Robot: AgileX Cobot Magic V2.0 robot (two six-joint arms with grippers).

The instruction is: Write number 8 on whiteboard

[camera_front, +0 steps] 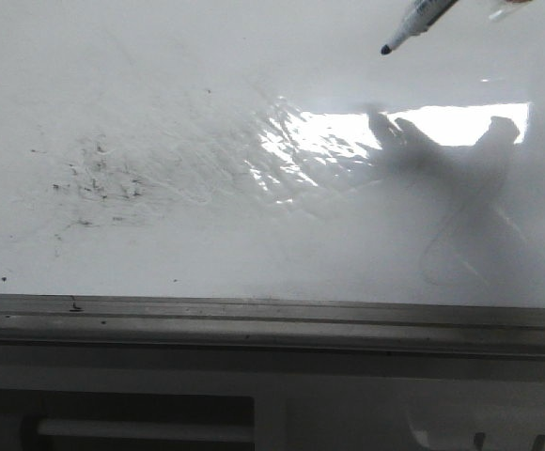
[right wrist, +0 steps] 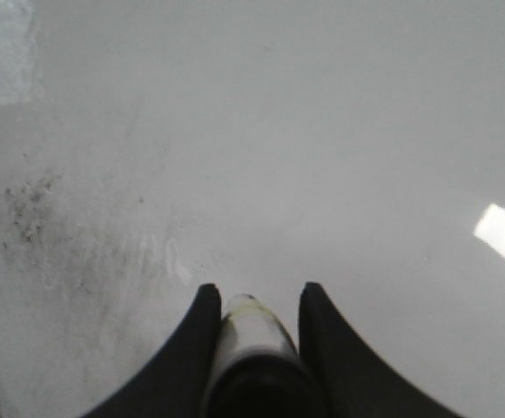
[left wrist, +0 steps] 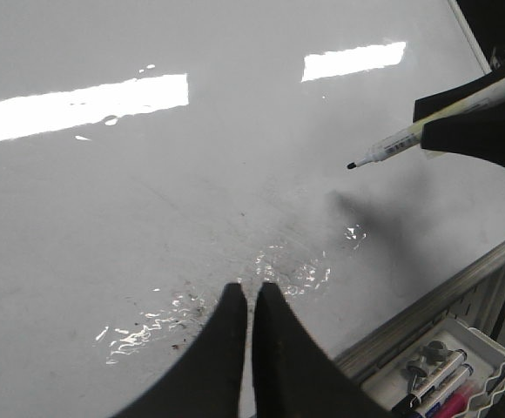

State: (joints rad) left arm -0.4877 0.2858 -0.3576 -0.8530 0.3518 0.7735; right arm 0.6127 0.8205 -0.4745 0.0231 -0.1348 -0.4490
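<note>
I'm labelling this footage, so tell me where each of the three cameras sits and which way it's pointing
Front view: low before the whiteboard, facing forward across it; only the marker enters at top right.
Left wrist view: on the left arm, looking over the left gripper, fingers together, toward the right gripper holding the marker.
Right wrist view: on the right arm, looking down the marker at the board.
Front and left wrist share the marker tip and smudge specks.
</note>
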